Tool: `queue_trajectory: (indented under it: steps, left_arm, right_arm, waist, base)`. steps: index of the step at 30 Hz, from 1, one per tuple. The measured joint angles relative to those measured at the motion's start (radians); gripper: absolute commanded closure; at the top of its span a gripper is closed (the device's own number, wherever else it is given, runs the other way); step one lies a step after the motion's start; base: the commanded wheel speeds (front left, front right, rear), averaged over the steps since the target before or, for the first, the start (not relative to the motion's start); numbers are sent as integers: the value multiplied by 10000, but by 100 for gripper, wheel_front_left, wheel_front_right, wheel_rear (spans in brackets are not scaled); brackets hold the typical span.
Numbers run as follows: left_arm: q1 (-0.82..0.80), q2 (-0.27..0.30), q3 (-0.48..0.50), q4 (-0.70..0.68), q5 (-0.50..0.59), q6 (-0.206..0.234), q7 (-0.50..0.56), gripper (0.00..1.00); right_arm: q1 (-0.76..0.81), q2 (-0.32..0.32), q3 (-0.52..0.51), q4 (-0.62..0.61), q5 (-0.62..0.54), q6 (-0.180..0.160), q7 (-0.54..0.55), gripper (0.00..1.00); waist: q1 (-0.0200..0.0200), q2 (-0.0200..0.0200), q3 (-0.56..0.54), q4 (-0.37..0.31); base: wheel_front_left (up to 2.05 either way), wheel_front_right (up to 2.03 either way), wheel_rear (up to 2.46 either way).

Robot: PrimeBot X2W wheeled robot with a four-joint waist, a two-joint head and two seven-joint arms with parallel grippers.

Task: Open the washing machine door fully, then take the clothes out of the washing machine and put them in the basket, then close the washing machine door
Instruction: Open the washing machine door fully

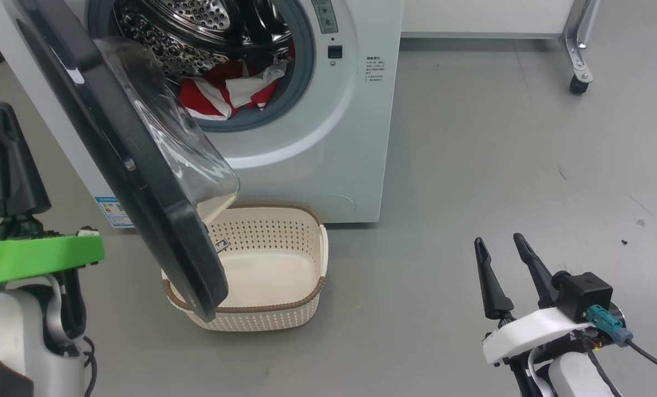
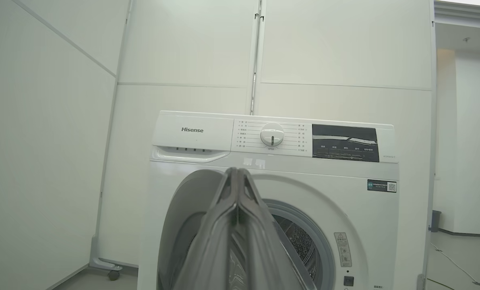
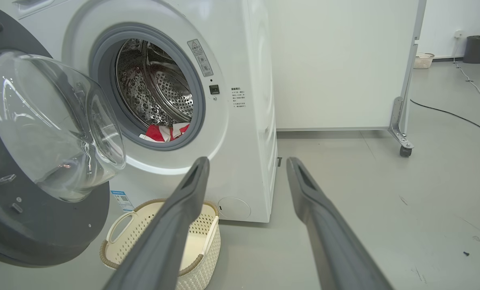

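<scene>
And here we have the large round washing machine door (image 1: 163, 237), with its glossy black rim and bulging clear glass bowl. It's swung out to our left, and in the head view its lower edge hangs in front of the left corner of the basket. Behind it we see the bright red clothes with white stripes (image 1: 218, 94), heaped at the bottom of the perforated steel drum (image 1: 196, 27) and lying against the grey rubber seal (image 1: 301, 71). None of them are out of the big white front-loading washing machine (image 1: 317, 138).

Down on the grey floor (image 1: 472, 165), just in front of the machine, sits the small cream perforated plastic basket with the brown woven-look rim (image 1: 268, 318), and we see nothing inside it. A small blue label (image 1: 111, 212) peeks out by the machine's lower left corner.

Moving outward, our left gripper (image 1: 1, 113) stands to the left of the door, clear of it. Its dark fingers are pressed tight together, with nothing between them. Over at lower right, our right gripper (image 1: 498, 240) hovers above bare floor well away from the machine, fingers spread wide and empty. Beyond it, a white panel on a castor (image 1: 577, 84) stands at the back.
</scene>
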Motion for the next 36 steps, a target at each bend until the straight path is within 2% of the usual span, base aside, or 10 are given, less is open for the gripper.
queue_trajectory:
  steps: [13, 18, 28, 36]
  left_arm:
    - [-985, 240, -708, -897, 249, -171, 468, 100]
    - [-975, 203, -1409, -928, 324, -330, 928, 100]
    - [-121, -107, -2673, -328, 226, -489, 1850, 100]
    - [364, -140, -3227, 23, 23, -558, 2224, 100]
  right_arm:
    - [11, 199, -4, 63, -86, 107, 0, 0]
    - [15, 238, -127, 67, -86, 138, 0, 0]
    - [19, 293, -247, 104, -184, 150, 0, 0]
    - [37, 318, -244, 146, -253, 236, 0, 0]
  waist:
    - [0, 0, -36, -158]
    - [0, -1, -7, -250]
    - [1, 0, -45, -308]
    - [0, 0, -67, -288]
  base:
    - [0, 0, 0]
    - [0, 0, 0]
    - [0, 0, 0]
    - [0, 0, 0]
